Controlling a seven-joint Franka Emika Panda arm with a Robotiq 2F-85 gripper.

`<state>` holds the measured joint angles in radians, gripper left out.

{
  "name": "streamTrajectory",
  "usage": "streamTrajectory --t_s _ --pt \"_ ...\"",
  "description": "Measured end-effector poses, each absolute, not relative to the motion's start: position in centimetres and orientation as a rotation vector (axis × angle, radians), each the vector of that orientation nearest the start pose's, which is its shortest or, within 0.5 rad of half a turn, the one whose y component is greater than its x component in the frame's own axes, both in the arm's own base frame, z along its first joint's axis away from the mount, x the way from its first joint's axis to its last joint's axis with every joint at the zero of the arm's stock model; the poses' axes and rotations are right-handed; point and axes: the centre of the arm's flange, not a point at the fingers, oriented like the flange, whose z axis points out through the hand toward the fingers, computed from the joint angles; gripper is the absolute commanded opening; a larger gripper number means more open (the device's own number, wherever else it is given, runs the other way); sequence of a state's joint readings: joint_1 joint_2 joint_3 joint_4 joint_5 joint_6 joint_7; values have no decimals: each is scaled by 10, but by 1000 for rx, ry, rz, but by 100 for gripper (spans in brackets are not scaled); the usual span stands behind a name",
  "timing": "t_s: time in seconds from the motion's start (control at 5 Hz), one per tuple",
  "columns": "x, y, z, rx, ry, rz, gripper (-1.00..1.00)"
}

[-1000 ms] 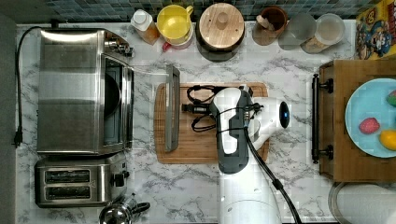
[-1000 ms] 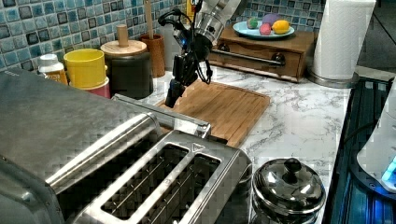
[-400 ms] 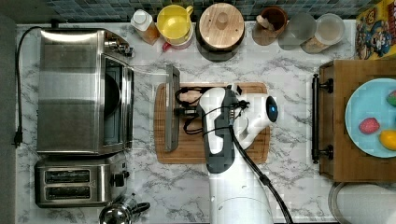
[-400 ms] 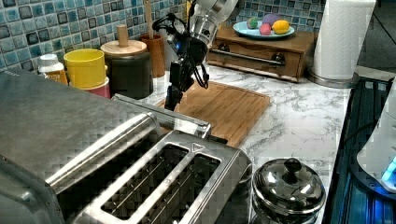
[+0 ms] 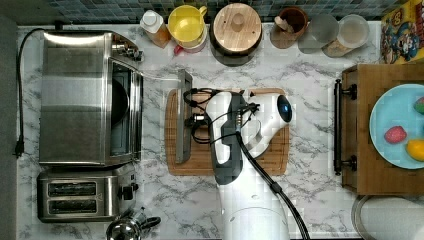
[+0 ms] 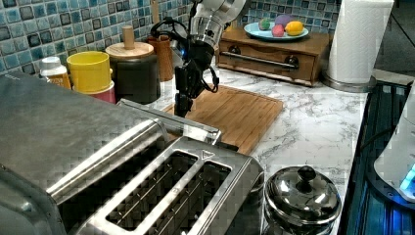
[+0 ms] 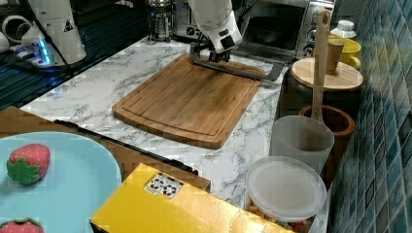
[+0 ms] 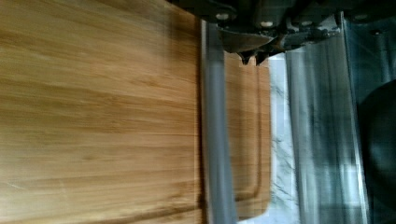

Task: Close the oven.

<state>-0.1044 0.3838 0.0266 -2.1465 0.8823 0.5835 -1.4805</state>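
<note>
Pincer [image 5: 189,121] (grip unclear) beside oven [image 5: 90,97] handle [image 5: 184,116], door open toward top view's right.

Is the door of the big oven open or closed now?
Open. The oven door lies flat, its bar handle over the wooden cutting board, and the gripper is at the handle.

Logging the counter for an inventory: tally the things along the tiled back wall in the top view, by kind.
Bottle: 1
Yellow mug: 1
Pink mug: 1
Wooden-lidded canister: 1
Utensil crock: 1
Clear plastic containers: 2
Cereal box: 1
Total: 8
</note>
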Motion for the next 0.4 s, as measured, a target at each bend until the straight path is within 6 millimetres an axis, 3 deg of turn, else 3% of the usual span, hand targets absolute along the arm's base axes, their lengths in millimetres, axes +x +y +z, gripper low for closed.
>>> streamTrajectory --t_s 0.2,0.4 --pt "546 -1 201 -2404 30 130 -100" --pt "546 -4 198 -2387 53 137 -100"
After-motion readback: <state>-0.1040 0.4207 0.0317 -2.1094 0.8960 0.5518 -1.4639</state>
